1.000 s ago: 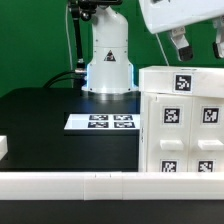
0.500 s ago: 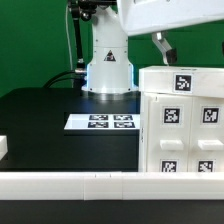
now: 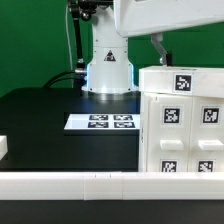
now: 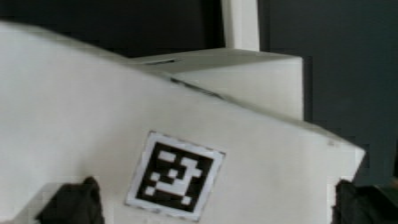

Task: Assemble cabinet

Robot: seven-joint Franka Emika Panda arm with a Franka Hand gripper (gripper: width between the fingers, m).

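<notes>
Large white cabinet (image 3: 182, 122) standing on the black table (image 3: 40, 125), filling the exterior view's right side, just beside the marker board (image 3: 101, 122) and nearly meeting that board's right edge. Square black-and-white tags on the cabinet's top face and across its front panels. Marker board lying flat in front of the arm's white base (image 3: 108, 62), several tags in two rows on it. Low white rail (image 3: 70, 184) running along the table's near edge, in front of the marker board; small white block (image 3: 3, 148) at the exterior view's left edge, well apart from the cabinet. Gripper (image 3: 190, 42) hanging above the cabinet's top, only one dark finger (image 3: 160, 46) clearly seen under the white arm housing in the exterior view. Seen from the wrist: both dark fingertips (image 4: 71, 199) standing wide apart, one on either side of a white cabinet face (image 4: 160, 120) carrying a single tag (image 4: 178, 173). Gripper (image 4: 214, 203) mostly open, gripping nothing; contact between pads and cabinet not discernible. Dark background beyond the cabinet's edge.
</notes>
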